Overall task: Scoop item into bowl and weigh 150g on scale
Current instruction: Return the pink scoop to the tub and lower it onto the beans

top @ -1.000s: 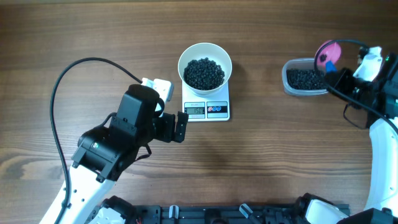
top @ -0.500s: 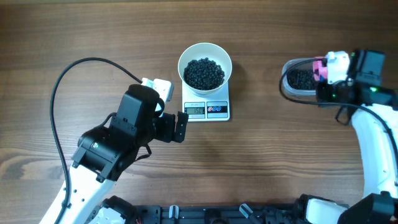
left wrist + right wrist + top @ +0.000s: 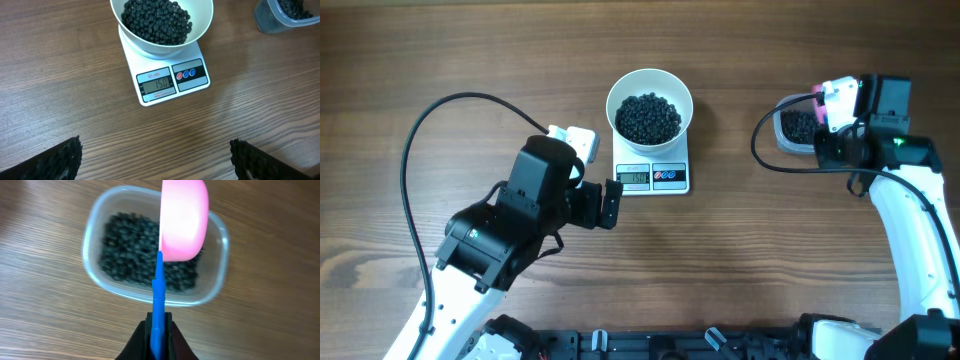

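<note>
Swung leftward since a second ago: right gripper (image 3: pixel 845 108), now over the tub (image 3: pixel 788 137) right of the scale (image 3: pixel 653 177).
Overhead: bowl (image 3: pixel 613 100) of beads (image 3: pixel 649 117) on scale.
Left wrist: left gripper (image 3: pixel 155 161) spread wide, before scale.
Right wrist: fingers clamped on scoop (image 3: pixel 183 220) handle.

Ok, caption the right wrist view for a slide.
Right gripper holds the pink scoop by its blue handle above the bead tub.
</note>
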